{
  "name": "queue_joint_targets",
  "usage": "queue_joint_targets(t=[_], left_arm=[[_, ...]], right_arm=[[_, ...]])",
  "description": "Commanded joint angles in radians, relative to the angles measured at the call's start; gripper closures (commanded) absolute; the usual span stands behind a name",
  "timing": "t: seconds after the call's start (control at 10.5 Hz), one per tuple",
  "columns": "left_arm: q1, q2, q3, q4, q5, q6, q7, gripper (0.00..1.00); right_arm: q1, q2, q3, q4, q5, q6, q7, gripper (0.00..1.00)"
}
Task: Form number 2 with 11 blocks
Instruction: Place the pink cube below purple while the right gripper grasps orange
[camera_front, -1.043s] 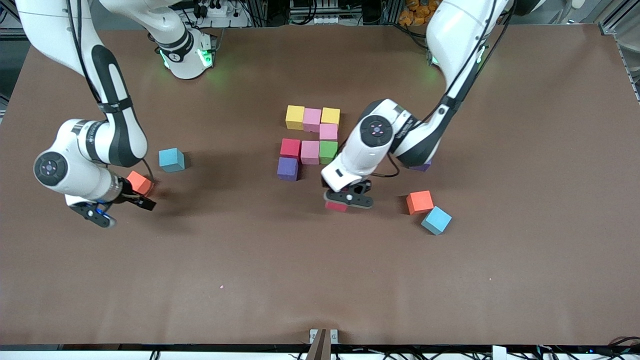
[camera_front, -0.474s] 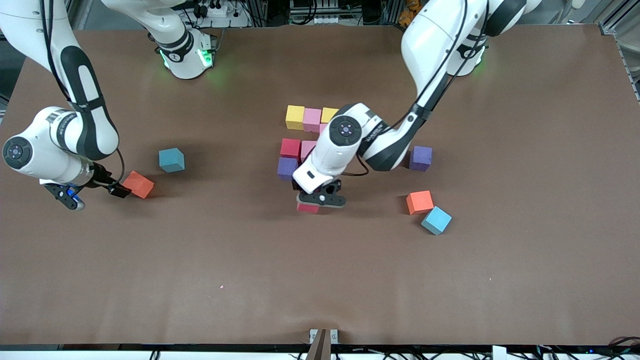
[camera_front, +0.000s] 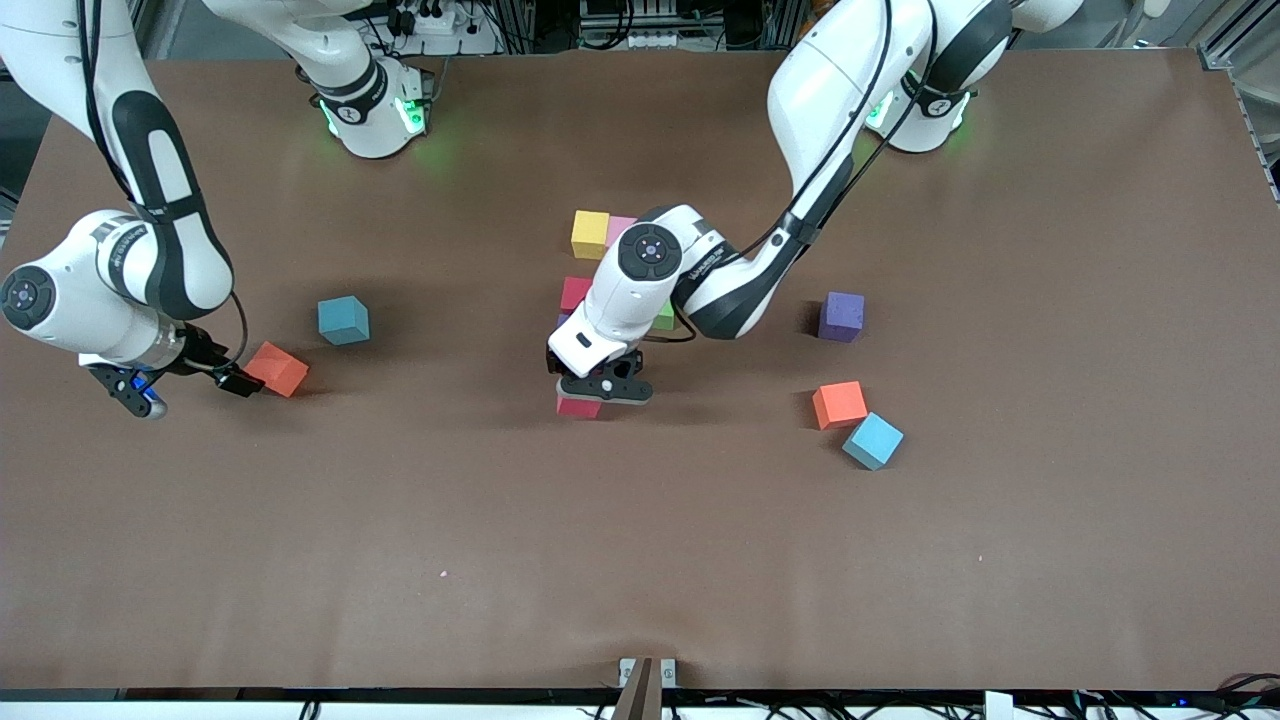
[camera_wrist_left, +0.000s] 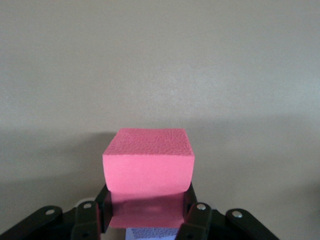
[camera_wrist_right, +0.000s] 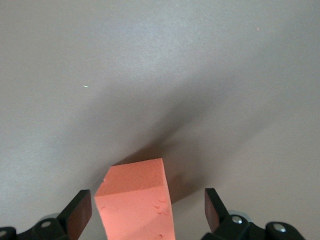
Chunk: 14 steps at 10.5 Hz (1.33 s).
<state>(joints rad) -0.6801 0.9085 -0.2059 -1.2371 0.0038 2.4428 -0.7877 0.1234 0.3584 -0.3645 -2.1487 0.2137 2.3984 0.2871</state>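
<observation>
My left gripper (camera_front: 598, 388) is shut on a red block (camera_front: 578, 406), low over the table next to the cluster of blocks. The left wrist view shows that red block (camera_wrist_left: 148, 172) pinched between the gripper's (camera_wrist_left: 148, 212) two fingers. Of the cluster, a yellow block (camera_front: 590, 233), a pink one (camera_front: 622, 226), a red one (camera_front: 575, 292) and a strip of green (camera_front: 666, 318) show; the left arm hides the others. My right gripper (camera_front: 185, 388) is open at an orange block (camera_front: 278, 368). In the right wrist view this orange block (camera_wrist_right: 135, 200) lies between the spread fingers (camera_wrist_right: 80, 212), untouched.
A purple block (camera_front: 841, 316), an orange block (camera_front: 838, 404) and a light-blue cube (camera_front: 872, 440) lie loose toward the left arm's end. A darker blue cube (camera_front: 343, 320) sits farther from the camera than the right gripper's orange block.
The left gripper has carried the red block toward the right arm's end, alongside the cluster. The right gripper shifted at the orange block toward its own end, and is still moving.
</observation>
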Motion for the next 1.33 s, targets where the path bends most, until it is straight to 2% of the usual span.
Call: queue_joint_targets(t=[0.0, 0.19, 0.95, 1.04, 1.14, 1.23], left_arm=[[-0.019, 0.033, 0.011, 0.045, -0.028, 0.002, -0.004, 0.72], [-0.026, 0.041, 0.008, 0.045, -0.037, 0.001, -0.005, 0.72], [-0.029, 0.069, 0.002, 0.045, -0.082, -0.021, 0.005, 0.71], [-0.029, 0.069, 0.002, 0.045, -0.084, -0.021, 0.005, 0.7], [-0.029, 0.069, 0.0, 0.044, -0.084, -0.021, 0.005, 0.7], [-0.029, 0.069, 0.002, 0.044, -0.085, -0.021, 0.005, 0.69]], right_arm=[[0.027, -0.033, 0.01, -0.083, 0.016, 0.1, -0.017, 0.0], [0.059, -0.022, 0.013, -0.125, 0.016, 0.171, -0.017, 0.0], [0.044, 0.022, 0.016, -0.137, 0.016, 0.173, -0.134, 0.0], [0.044, 0.022, 0.016, -0.137, 0.016, 0.173, -0.134, 0.16], [0.044, 0.022, 0.016, -0.137, 0.016, 0.173, -0.134, 0.48], [0.044, 0.021, 0.015, -0.137, 0.016, 0.171, -0.132, 0.64]])
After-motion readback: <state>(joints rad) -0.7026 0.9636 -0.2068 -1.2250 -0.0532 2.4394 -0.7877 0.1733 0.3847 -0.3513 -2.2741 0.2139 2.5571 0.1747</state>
